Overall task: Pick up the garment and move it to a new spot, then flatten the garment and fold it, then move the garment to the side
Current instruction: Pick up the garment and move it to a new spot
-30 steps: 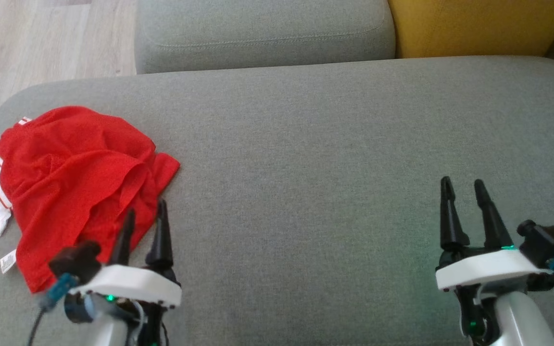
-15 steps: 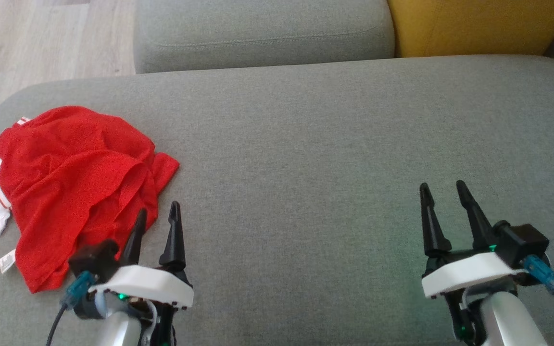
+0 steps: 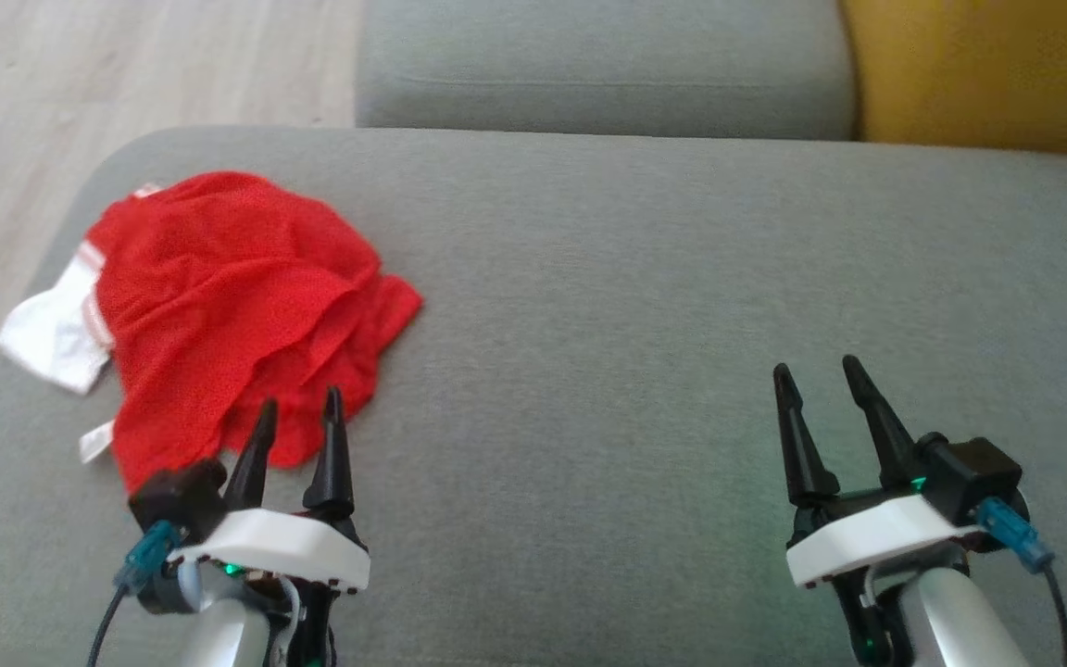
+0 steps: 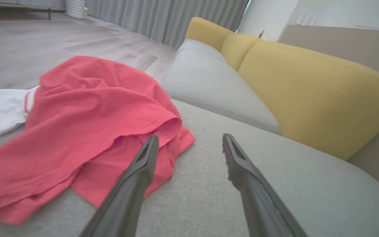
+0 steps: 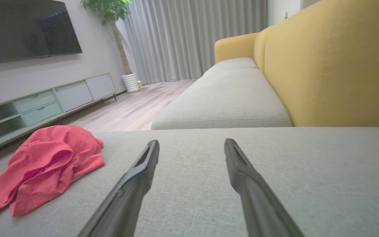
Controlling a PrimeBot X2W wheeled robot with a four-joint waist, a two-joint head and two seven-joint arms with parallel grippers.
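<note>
Left gripper (image 3: pixel 300 398) is seen with its two dark fingers spread apart, and nothing is held between them. Its tips are seen at the near edge of the garment (image 3: pixel 237 296). In the left wrist view one finger is seen in front of the red cloth and the other over the bare grey cushion (image 3: pixel 645 278). Whether the cloth is touched cannot be told. Right gripper (image 3: pixel 816 364) is spread wide too, with nothing held. It is found over the bare cushion, well apart from the garment.

The garment is red and is bunched up in a crumpled heap on the left part of the cushion, close to its rounded left edge. A white cloth (image 3: pixel 56 324) with thin red stripes is tucked partly under the heap's left side. A small white tag (image 3: pixel 96 443) is seen at the heap's near left edge. Pale wood floor (image 3: pixel 80 74) is seen past the cushion. A second grey cushion (image 3: pixel 608 65) and a yellow backrest (image 3: pixel 987 74) are seen behind.
</note>
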